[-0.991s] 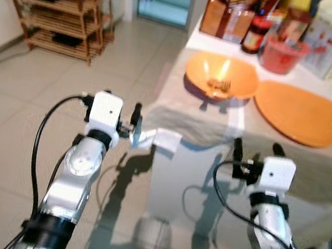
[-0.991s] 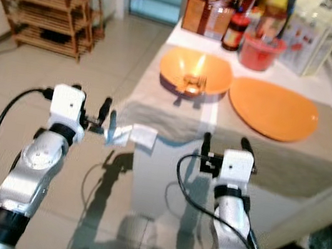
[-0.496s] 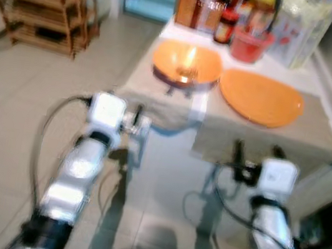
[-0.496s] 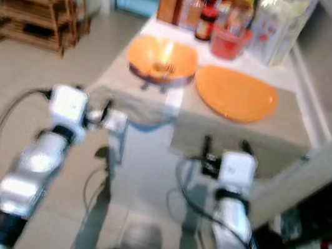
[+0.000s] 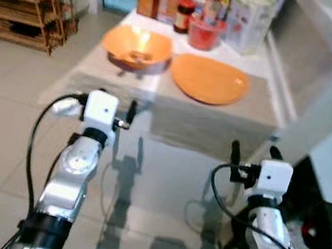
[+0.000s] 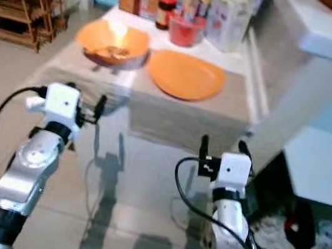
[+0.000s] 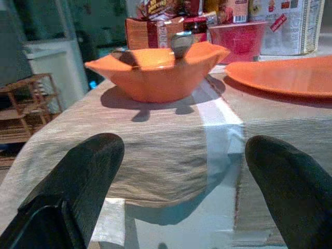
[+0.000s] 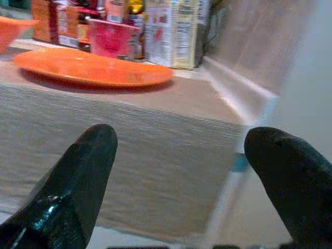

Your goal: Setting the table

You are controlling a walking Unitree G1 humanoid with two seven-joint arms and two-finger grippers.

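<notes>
Two parted hands (image 5: 131, 113) (image 5: 253, 152) before table (image 5: 217, 123)

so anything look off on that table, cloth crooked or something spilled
Nothing spilled. The orange bowl and orange plate sit upright on the tablecloth. The only oddity is two utensils left inside the bowl.

bowl (image 7: 155, 70) contents unclear, perhaps cutlery, labels blurred

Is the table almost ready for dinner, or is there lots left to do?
Partly. An orange bowl and an orange plate already sit on the beige tablecloth. Nothing is in hand: the left gripper and right gripper hang open in front of the table. I see no cups yet, so more probably remains.
</notes>
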